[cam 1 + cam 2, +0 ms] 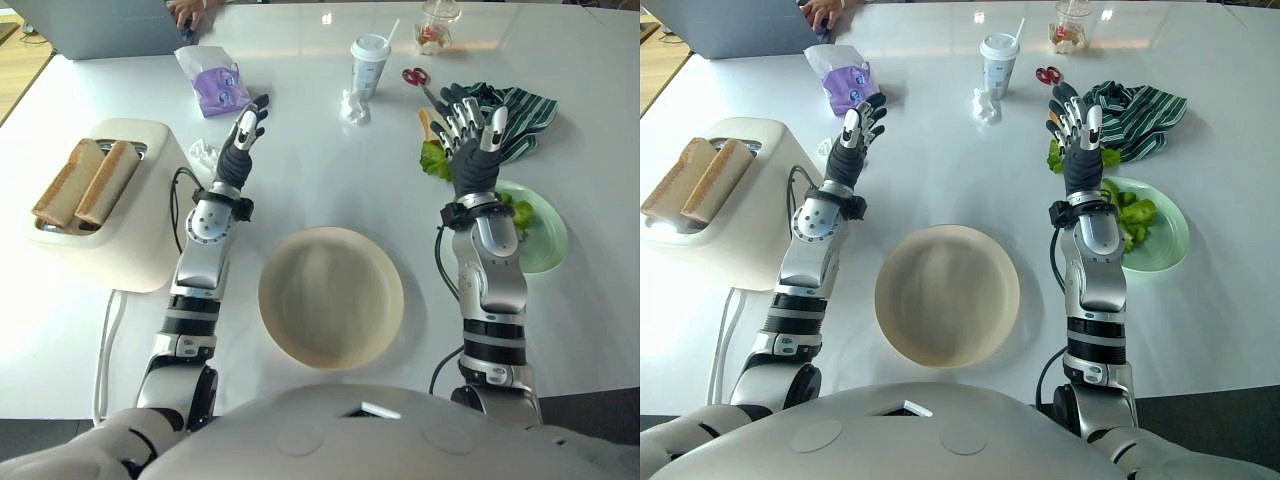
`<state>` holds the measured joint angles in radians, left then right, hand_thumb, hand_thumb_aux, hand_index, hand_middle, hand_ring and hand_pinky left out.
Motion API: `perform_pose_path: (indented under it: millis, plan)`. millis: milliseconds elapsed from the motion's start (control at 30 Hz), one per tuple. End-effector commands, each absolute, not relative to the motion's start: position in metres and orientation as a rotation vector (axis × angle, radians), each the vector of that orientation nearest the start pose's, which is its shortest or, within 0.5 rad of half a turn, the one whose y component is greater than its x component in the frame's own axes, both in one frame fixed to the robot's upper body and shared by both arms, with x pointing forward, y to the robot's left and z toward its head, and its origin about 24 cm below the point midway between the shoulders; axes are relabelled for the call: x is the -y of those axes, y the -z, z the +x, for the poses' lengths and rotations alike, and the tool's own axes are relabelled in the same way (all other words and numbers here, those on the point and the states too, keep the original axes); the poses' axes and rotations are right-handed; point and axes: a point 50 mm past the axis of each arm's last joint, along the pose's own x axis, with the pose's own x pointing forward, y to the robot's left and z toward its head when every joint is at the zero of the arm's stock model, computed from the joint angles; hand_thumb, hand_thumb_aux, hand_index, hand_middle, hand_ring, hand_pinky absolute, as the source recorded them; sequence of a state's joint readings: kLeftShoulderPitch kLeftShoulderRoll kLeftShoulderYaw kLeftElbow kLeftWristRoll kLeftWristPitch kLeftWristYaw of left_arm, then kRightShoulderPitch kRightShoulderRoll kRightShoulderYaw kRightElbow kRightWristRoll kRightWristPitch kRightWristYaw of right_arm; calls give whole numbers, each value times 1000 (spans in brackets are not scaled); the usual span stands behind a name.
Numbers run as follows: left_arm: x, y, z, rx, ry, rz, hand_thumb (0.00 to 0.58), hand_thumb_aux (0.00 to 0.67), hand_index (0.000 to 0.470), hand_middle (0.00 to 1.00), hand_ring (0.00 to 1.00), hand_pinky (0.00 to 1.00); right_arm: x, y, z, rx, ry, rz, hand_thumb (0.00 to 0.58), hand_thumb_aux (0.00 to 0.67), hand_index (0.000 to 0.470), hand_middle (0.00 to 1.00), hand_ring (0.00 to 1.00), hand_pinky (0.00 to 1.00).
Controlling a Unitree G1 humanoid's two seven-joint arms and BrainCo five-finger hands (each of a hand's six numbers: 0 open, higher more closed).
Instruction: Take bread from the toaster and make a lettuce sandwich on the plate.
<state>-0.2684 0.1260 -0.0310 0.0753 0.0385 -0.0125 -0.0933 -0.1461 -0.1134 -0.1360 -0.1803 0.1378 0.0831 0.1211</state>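
Step in hand: my read is bread first, and nothing is lifted yet.
Bread: two slices [85, 182] stand up out of the toaster [125, 225], well off to the left of the left fingers [250, 118] and a touch nearer the robot.
Left hand: the hand [240, 145] is stretched forward over the tabletop [300, 120], edge-on, with the fingers straight, released and carrying nothing.
Right hand: this one [472, 155] is raised with its palm to the camera, fingers spread and pointing away, nothing in them.
Lettuce: leaves [1135, 213] lie on a green dish [1175, 240] just right of the right wrist, and one piece pokes out left of those fingers.
Plate: the cream plate [331, 296] sits bare between the two forearms, nearer the robot than both sets of fingertips.
How to do it well: swing the left hand left, come down over the nearer slice, pinch its top edge across the thin side and pull straight up so it clears the slot.
Watch out: squeeze lightly, bread crushes, and the toaster may shift if the slice drags.
Beyond the fingers: a cup [369, 62] and a striped cloth [1145, 115], both clear of the route.
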Motion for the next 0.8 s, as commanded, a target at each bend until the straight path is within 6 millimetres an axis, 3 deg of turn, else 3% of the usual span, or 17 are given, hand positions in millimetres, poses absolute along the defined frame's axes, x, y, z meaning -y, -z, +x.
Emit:
perform_pose_path:
  millis: [33, 333, 433, 533, 633, 700, 800]
  plan:
    - [-144, -95, 304, 172, 162, 192, 0, 0, 0, 0, 0, 0, 185, -117, 273, 245, -48, 11, 0, 0, 0, 0, 0, 0]
    - [-146, -98, 304, 183, 154, 241, 0, 0, 0, 0, 0, 0, 184, -118, 274, 246, -51, 12, 0, 0, 0, 0, 0, 0]
    - [-161, -133, 299, 278, 118, 335, 0, 0, 0, 0, 0, 0, 181, -118, 273, 246, -53, 17, 0, 0, 0, 0, 0, 0]
    - [-195, -190, 278, 447, 6, 540, 0, 0, 0, 0, 0, 0, 181, -118, 270, 246, -44, 31, 0, 0, 0, 0, 0, 0]
    - [-228, -224, 254, 490, -113, 738, 0, 0, 0, 0, 0, 0, 183, -118, 263, 247, -18, 44, 0, 0, 0, 0, 0, 0]
    - [-247, -238, 237, 470, -188, 869, 0, 0, 0, 0, 0, 0, 184, -117, 258, 246, -2, 57, 0, 0, 0, 0, 0, 0]
    - [-275, -244, 215, 377, -287, 1027, 0, 0, 0, 0, 0, 0, 186, -117, 254, 239, 9, 75, 0, 0, 0, 0, 0, 0]
